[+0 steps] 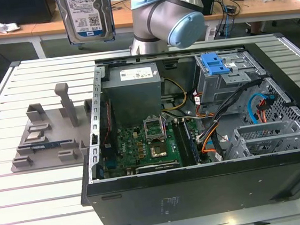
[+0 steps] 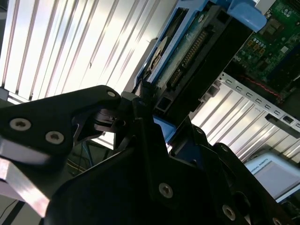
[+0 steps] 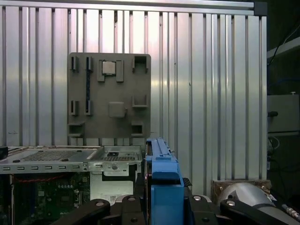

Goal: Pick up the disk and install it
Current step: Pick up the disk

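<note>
Disk (a silver hard drive with a white-and-blue label and a blue frame) hangs high in the air in the exterior view, over the far edge of the slatted metal table and just to the exterior view's left of the arm. In both wrist views the black gripper is clamped on its blue-framed end. Below sit an open computer case and a grey tray.
</note>
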